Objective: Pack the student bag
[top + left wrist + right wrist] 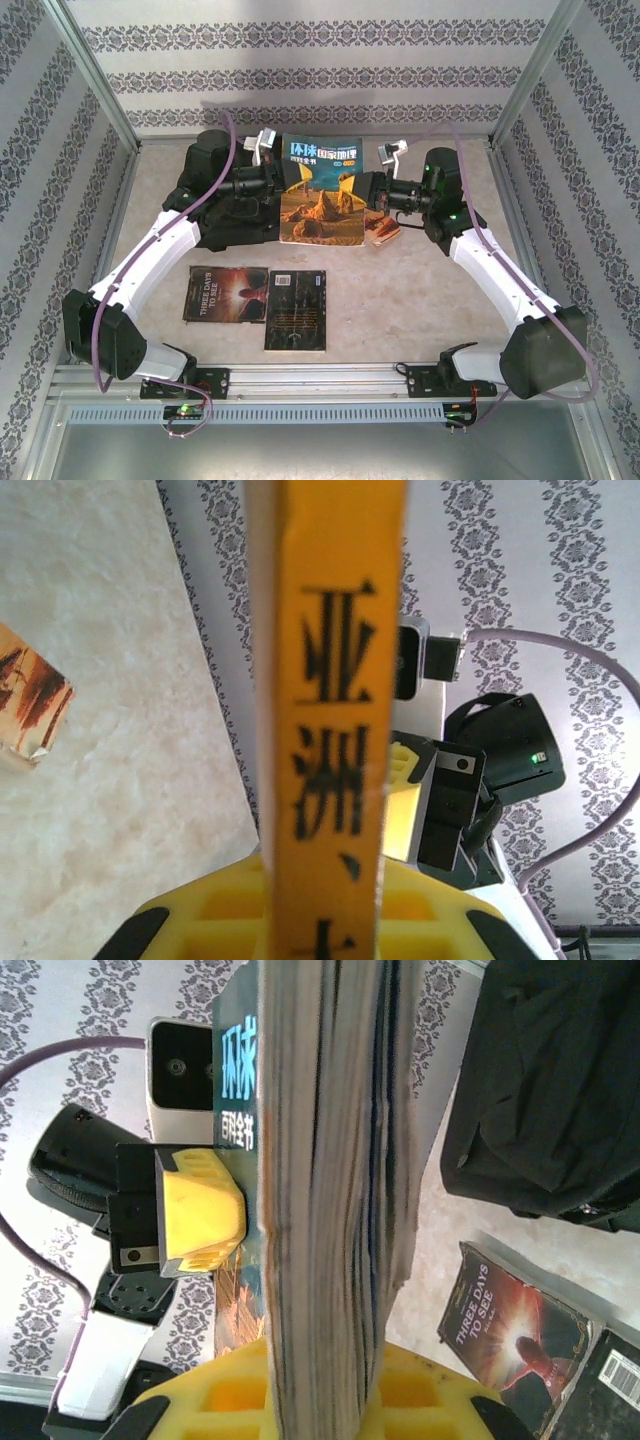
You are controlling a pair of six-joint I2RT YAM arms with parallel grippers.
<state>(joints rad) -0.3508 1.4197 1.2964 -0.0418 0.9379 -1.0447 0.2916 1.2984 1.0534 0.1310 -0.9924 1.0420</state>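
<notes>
A large book with a blue and orange cover [321,190] is held in the air between both arms, above the middle of the table. My left gripper [277,184] is shut on its orange spine [335,700], which stands between the yellow jaws. My right gripper [369,190] is shut on the opposite side, with the page edges [335,1190] between its jaws. The student bag [212,165], black and soft, lies at the back left behind the left arm; it shows too in the right wrist view [555,1090]. Its opening is hidden.
A "Three Days to See" book [225,294] and a black book [297,309] lie flat near the front edge. A small brown book [383,232] lies under the right gripper. Metal frame posts and patterned walls close in the table.
</notes>
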